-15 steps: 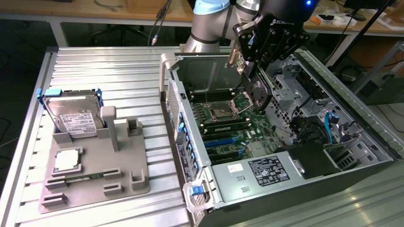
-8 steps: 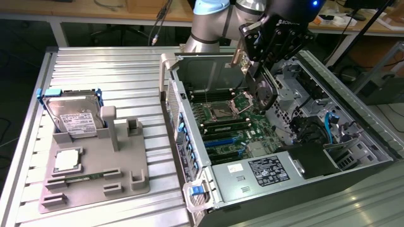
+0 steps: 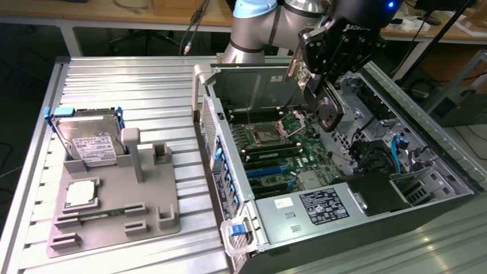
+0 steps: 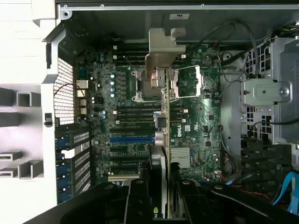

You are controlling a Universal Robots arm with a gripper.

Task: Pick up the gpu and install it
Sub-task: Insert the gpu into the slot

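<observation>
Above the open computer case (image 3: 204,108), the arm's gripper (image 3: 323,68) hangs with its two black fingers (image 4: 139,198) closed narrowly on the gpu (image 4: 163,60), one finger on each face of the card. The card is held on edge. In the wrist view it appears as a thin line crossing the motherboard (image 4: 201,116) and passing over the CPU socket (image 4: 187,84), with its silver end bracket at the end away from the fingers. In the exterior view the green board and its round dark cooler slant down from the gripper, over the end of the case nearest the arm. The card sits in no slot (how far it is above the board cannot be told). The blue expansion slot (image 4: 131,139) lies bare among the black ones, nearer the case's perforated wall than the card's edge is.

On the ribbed metal table (image 3: 114,80), at the exterior view's left and well apart from the case, a grey fixture (image 3: 141,220) holds a hard drive in a blue frame (image 3: 88,142), standing upright. A narrow green memory stick (image 3: 99,216) lies flat near the fixture's front.
</observation>
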